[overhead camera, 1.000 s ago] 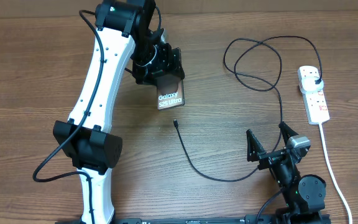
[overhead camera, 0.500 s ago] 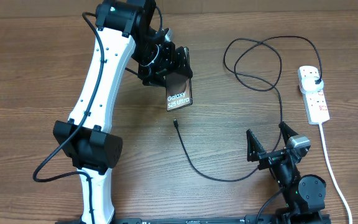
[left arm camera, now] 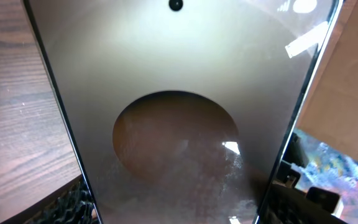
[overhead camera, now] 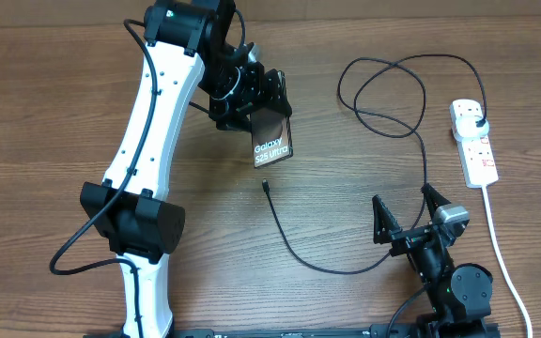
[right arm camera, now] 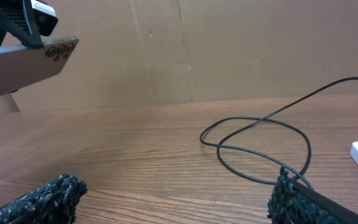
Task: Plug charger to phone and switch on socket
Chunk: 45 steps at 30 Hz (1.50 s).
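Note:
My left gripper point(overhead camera: 259, 99) is shut on the phone point(overhead camera: 271, 136) and holds it lifted and tilted above the table's middle. Its bronze-grey face with a dark oval fills the left wrist view point(left arm camera: 179, 112). The phone also shows at the upper left of the right wrist view point(right arm camera: 17, 62). The charger point(overhead camera: 299, 249) is a thin black cable; its connector tip point(overhead camera: 265, 185) lies on the table just below the phone. Its plug sits in the socket point(overhead camera: 473, 141), a white strip at the far right. My right gripper point(overhead camera: 407, 211) is open and empty at the front right.
The charger's cable makes loose loops point(overhead camera: 383, 89) at the back right, also in the right wrist view point(right arm camera: 260, 146). The socket's white cord point(overhead camera: 501, 253) runs down the right edge. A cardboard wall point(right arm camera: 216, 50) stands behind the table.
My left gripper has carried the phone to the right and a little forward, nearer the connector tip. It has barely moved over the last half second. The right arm has not moved.

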Each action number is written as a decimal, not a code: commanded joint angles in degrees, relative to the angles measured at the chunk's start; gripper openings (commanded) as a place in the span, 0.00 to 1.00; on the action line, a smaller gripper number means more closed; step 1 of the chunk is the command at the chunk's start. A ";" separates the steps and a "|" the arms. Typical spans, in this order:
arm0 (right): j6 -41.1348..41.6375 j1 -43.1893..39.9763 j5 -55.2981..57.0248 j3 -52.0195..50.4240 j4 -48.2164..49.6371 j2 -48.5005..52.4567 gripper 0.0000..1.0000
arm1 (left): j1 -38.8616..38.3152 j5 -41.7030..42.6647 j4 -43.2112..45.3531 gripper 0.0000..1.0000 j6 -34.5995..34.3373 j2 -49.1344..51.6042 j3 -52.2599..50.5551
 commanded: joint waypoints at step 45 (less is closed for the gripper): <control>0.22 0.17 0.74 -0.59 0.22 -0.42 1.00 | 7.91 37.13 0.00 0.20 -29.09 -2.10 0.22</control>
